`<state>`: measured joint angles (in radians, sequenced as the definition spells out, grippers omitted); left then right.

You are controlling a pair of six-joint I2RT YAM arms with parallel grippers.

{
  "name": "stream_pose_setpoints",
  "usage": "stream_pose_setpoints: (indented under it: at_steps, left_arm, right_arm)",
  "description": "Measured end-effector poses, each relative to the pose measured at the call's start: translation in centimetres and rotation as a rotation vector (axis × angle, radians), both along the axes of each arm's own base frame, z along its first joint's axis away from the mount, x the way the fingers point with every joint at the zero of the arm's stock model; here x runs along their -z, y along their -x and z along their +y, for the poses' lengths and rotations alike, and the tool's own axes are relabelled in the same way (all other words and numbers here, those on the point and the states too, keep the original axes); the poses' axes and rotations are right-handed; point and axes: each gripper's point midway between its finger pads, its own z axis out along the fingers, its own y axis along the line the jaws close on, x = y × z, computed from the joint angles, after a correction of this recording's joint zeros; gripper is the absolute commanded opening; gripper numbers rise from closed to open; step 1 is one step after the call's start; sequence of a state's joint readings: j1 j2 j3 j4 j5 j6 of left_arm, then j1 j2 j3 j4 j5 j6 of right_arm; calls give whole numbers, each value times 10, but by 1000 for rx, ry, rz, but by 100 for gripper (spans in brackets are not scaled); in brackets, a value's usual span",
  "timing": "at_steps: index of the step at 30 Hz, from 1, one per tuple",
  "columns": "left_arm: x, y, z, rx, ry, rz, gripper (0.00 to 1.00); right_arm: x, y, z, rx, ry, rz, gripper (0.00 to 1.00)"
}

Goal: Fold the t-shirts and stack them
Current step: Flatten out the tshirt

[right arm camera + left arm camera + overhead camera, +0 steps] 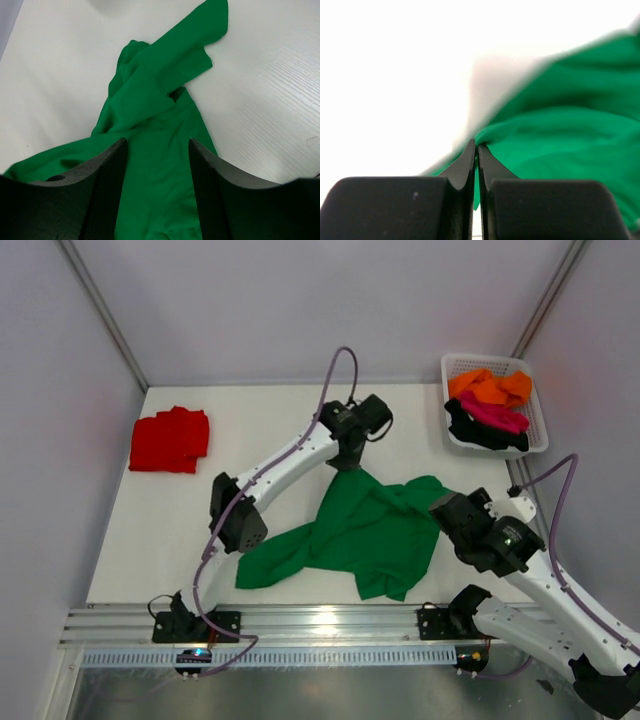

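We found a white table [270,420] enclosed on three sides by plain pale walls [300,300]. Grey metal posts [105,315] stood at its far corners. A ribbed metal rail [320,630] along its near edge caught glare.

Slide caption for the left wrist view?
Left gripper pinched shut on a bunched edge of the green t-shirt, cloth trailing right.

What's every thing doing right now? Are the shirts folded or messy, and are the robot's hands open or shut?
green t-shirt: unfolded, rumpled on the table, far edge pinched up.
red t-shirt: folded, far left.
orange t-shirt: crumpled in the basket.
magenta t-shirt: crumpled in the basket.
black t-shirt: crumpled in the basket.
left gripper: shut on the green t-shirt.
right gripper: open above the green t-shirt, holding nothing.
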<state>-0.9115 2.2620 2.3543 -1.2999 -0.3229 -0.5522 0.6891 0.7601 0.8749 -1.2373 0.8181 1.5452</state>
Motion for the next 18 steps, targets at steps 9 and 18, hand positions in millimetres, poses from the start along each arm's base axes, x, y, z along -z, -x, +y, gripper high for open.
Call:
stream_pose_setpoints:
  at_steps: [9, 18]
  left_arm:
    - [-30, -107, 159, -338, -209, -170, 0]
    - [-68, -132, 256, -545, -383, -303, 0]
  right_arm:
    - [5, -2, 6, -29, 2, 14, 56]
    - [12, -10, 18, -75, 14, 44, 56]
